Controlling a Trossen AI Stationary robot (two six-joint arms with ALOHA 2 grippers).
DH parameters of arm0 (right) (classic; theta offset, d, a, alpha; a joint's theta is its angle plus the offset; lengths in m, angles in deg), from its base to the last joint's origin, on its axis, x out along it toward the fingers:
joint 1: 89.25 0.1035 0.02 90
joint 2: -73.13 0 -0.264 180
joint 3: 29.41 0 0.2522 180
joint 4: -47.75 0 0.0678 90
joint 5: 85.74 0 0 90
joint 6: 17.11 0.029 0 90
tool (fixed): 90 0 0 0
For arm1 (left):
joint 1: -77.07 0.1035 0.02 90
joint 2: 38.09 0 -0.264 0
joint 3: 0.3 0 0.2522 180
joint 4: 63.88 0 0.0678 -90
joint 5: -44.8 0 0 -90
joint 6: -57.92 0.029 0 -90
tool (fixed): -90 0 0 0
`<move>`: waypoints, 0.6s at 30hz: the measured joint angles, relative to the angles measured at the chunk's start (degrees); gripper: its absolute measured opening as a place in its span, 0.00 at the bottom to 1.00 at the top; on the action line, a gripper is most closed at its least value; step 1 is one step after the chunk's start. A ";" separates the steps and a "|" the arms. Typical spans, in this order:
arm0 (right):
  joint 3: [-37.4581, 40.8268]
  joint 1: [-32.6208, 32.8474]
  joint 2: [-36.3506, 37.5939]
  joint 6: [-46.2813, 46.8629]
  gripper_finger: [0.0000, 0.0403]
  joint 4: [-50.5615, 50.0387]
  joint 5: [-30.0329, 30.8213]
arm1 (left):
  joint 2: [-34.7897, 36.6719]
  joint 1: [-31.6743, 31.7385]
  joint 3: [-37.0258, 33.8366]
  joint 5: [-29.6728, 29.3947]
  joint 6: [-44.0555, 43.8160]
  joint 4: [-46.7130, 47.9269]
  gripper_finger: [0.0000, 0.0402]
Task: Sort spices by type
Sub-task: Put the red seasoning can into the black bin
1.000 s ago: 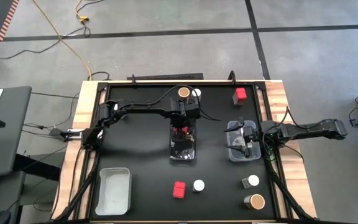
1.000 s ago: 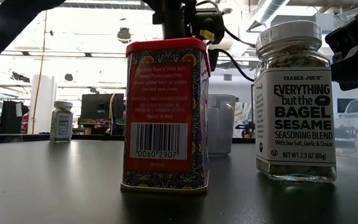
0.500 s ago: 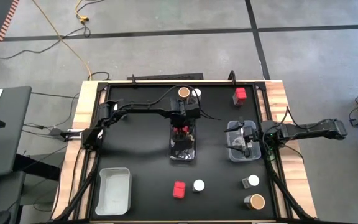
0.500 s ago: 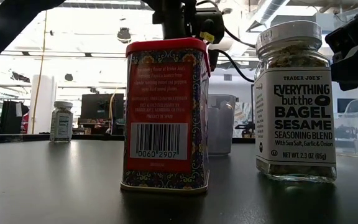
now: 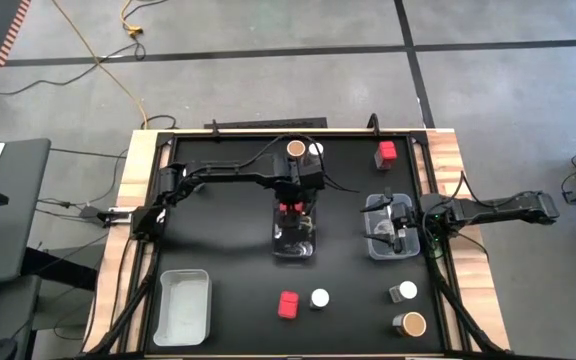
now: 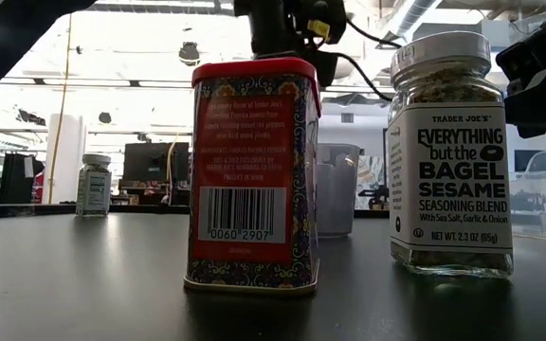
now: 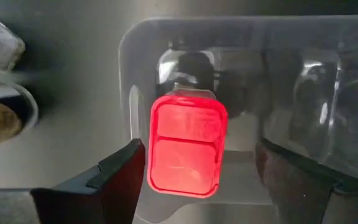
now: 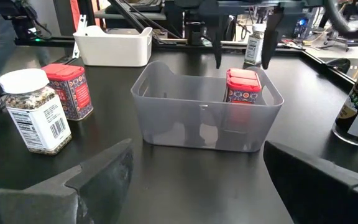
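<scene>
In the clear plastic rectangular bin (image 5: 295, 236) at the middle of the black counter (image 5: 228, 250) stands a red square-topped spice tin (image 7: 186, 145), at the bin's far end — the left gripper (image 5: 292, 203) hangs right above it, its fingers (image 7: 114, 177) spread to either side of the tin's lid and not touching it. The right gripper (image 5: 400, 226) waits over a second clear bin (image 5: 376, 243) to the right of the middle bin, fingers (image 8: 98, 176) wide apart and grasping nothing.

Nearer than the middle bin, a second red tin (image 5: 288, 305) and a white-lidded glass seasoning jar (image 5: 320, 298) stand side by side. Beyond the bin stand a brown-topped jar (image 5: 296, 149) and a white-topped jar (image 5: 314, 150) — a third red tin (image 5: 386, 153) sits farther right. Near the counter's front right stand a silver-lidded jar (image 5: 405, 292) and a tan-topped jar (image 5: 412, 324). A white tray (image 5: 183, 305) lies front left of the bin.
</scene>
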 joint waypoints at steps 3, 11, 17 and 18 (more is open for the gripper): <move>-0.01 -0.01 -0.01 0.00 0.95 0.00 -0.01 | 0.00 -0.73 0.04 -4.09 0.76 -0.43 0.72; 0.00 0.00 -0.01 0.01 0.95 0.00 -0.01 | -0.02 -1.19 -0.10 -5.55 -1.15 -3.34 0.72; -0.01 0.00 -0.01 0.00 0.95 0.00 -0.01 | -0.17 -1.79 -1.11 -5.63 -0.48 -3.68 0.72; 0.00 0.00 -0.02 0.00 0.95 0.00 0.00 | -0.17 -1.83 -1.11 -5.66 -0.26 -3.68 0.72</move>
